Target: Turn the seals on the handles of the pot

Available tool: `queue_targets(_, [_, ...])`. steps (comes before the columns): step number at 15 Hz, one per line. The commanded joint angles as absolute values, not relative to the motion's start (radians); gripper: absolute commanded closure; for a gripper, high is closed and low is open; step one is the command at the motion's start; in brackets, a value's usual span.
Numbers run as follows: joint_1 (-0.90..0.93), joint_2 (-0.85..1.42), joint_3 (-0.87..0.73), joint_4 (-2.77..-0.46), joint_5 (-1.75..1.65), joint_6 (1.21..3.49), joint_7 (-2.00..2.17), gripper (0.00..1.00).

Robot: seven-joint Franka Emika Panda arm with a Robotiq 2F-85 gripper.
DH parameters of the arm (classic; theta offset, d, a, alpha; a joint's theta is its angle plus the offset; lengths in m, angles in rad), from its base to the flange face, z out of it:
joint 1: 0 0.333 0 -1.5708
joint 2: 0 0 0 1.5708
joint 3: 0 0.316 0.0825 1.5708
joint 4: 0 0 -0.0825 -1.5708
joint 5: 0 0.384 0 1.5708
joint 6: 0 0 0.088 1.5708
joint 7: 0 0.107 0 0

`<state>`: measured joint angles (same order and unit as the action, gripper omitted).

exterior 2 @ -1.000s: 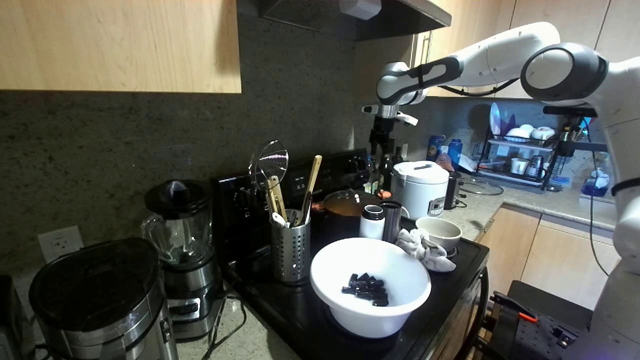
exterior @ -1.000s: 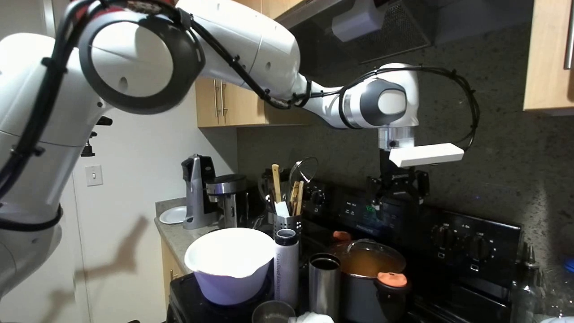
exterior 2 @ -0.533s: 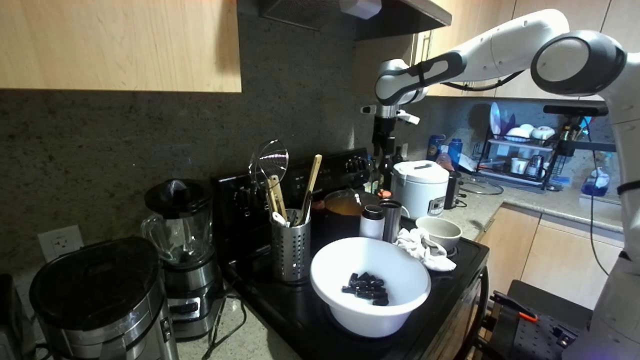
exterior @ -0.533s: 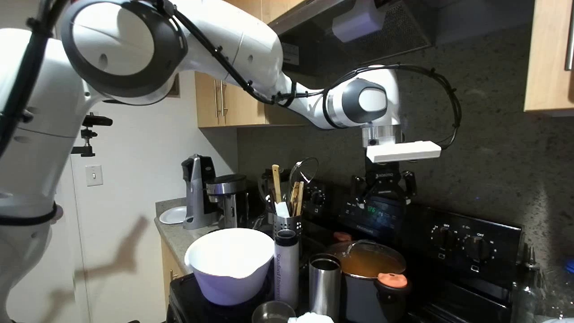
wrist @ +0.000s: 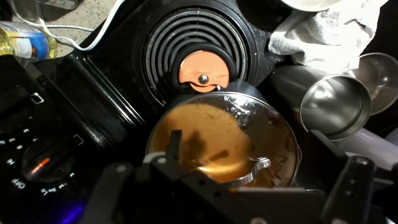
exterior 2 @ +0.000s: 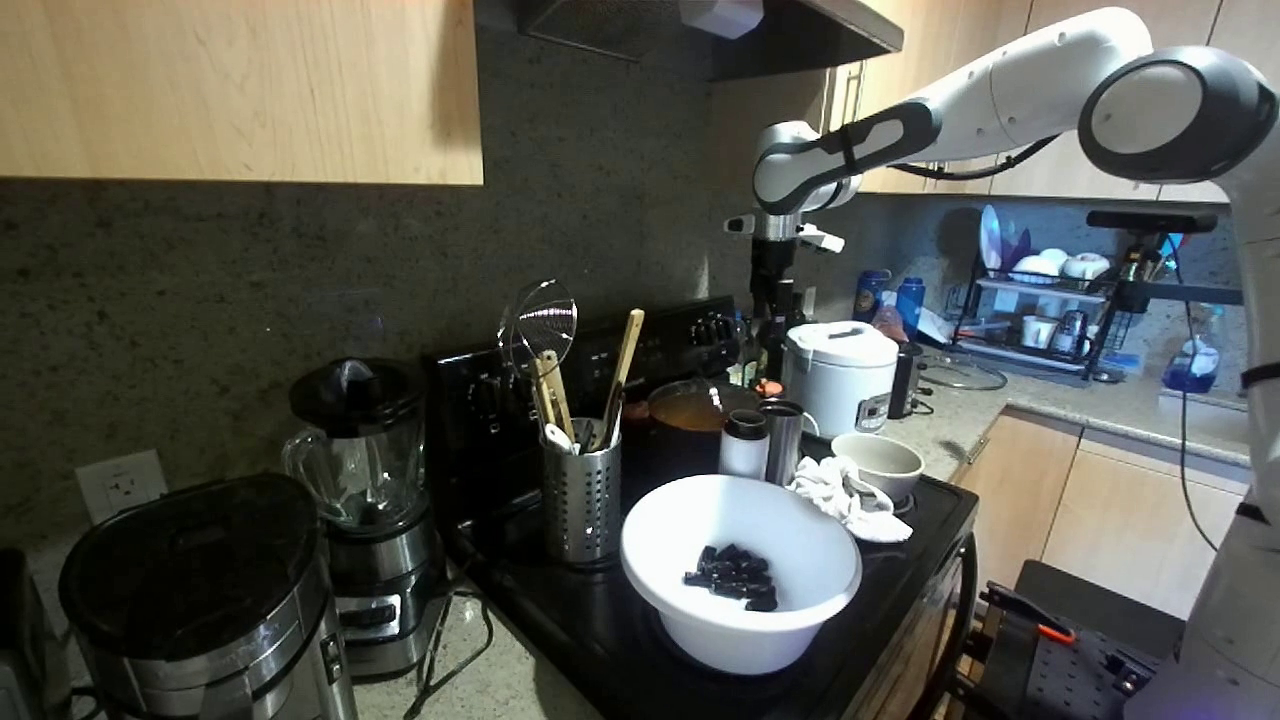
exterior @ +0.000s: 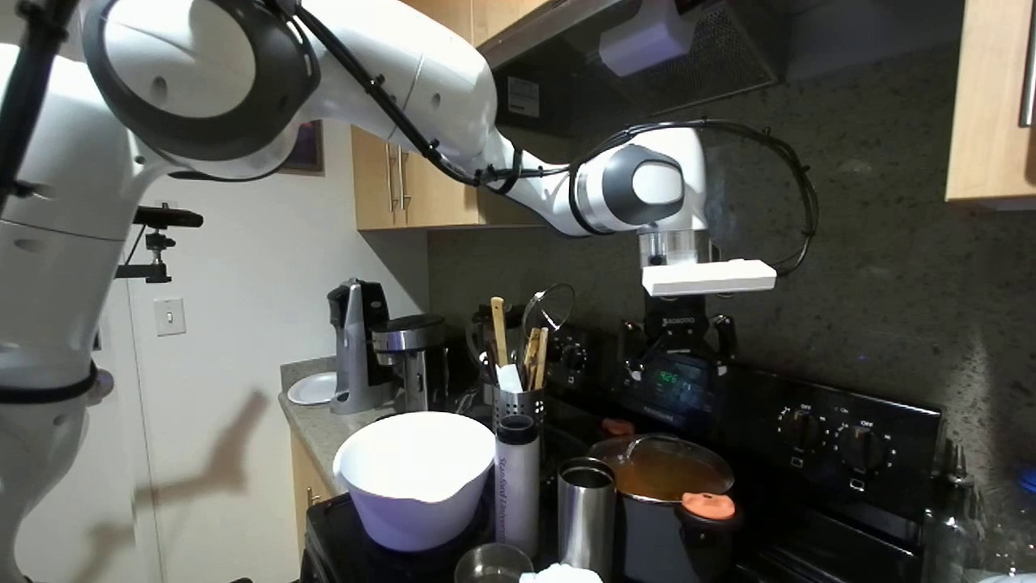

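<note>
The dark round pot stands on the stove under a clear glass lid with a metal grip; its inside looks orange-brown. One orange-pink seal sits within a black loop handle at the rim; it also shows in both exterior views. The opposite seal also shows in an exterior view, but my gripper hides it in the wrist view. My gripper is open and empty, pointing down above the pot in both exterior views, touching nothing.
A steel cylinder, white bottle and white bowl stand beside the pot. The utensil holder stands behind the bowl. The stove's knob panel rises behind. A white cloth and rice cooker are nearby.
My arm and open gripper have moved left in an exterior view, across the stove panel above the pot, and stayed level. The pot, lid and seals have not moved.
</note>
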<state>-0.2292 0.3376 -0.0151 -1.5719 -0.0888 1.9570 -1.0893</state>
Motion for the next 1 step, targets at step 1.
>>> queue_targets(1, [-0.216,0.338,-0.032,-1.569,-0.083,1.953,-1.093,0.0])
